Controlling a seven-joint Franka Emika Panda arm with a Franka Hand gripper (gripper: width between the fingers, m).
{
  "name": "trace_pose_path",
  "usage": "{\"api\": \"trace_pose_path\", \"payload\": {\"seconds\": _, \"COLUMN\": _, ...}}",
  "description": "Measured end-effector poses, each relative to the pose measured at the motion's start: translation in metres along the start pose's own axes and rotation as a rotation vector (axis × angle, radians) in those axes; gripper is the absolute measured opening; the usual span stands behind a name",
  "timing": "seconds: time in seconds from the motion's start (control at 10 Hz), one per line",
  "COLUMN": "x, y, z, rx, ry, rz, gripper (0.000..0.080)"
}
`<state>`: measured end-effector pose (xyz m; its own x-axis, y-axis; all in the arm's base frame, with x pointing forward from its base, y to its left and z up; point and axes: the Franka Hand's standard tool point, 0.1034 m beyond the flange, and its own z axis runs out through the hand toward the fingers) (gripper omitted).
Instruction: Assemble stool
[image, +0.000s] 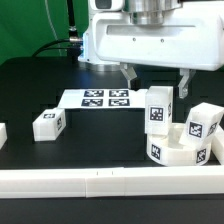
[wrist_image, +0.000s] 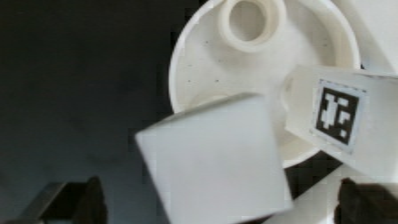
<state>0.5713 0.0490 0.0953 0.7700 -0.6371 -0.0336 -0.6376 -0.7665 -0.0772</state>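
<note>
The gripper hangs above the seat, jaws wide and empty. The seat, bearing two upright legs, sits just beside the rail. The third leg lies well apart on open table.

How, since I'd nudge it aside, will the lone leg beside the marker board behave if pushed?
The lone leg looks squat and flat-faced, so it would probably slide rather than roll or tip. It looks like moulded plastic, so likely stiff and light.

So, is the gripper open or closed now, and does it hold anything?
Gripper: open, holding nothing; an upright leg stands below it.
</note>
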Motion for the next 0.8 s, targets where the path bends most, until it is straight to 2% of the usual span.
{"api": "trace_pose_path", "payload": {"seconds": 0.5, "x": 0.0018, "y": 0.001, "z": 0.0075, "rx": -0.008, "ry": -0.004, "rz": -0.074, "gripper": 0.0649}}
{"api": "trace_pose_path", "payload": {"seconds": 0.7, "x": 0.0045, "y": 0.0037, "z": 0.0071, "rx": -0.008, "ry": -0.003, "rz": -0.088, "gripper": 0.0352}}
{"api": "trace_pose_path", "payload": {"seconds": 0.8, "x": 0.0042, "y": 0.0034, "z": 0.0072, "rx": -0.008, "ry": -0.003, "rz": -0.089, "gripper": 0.0352}}
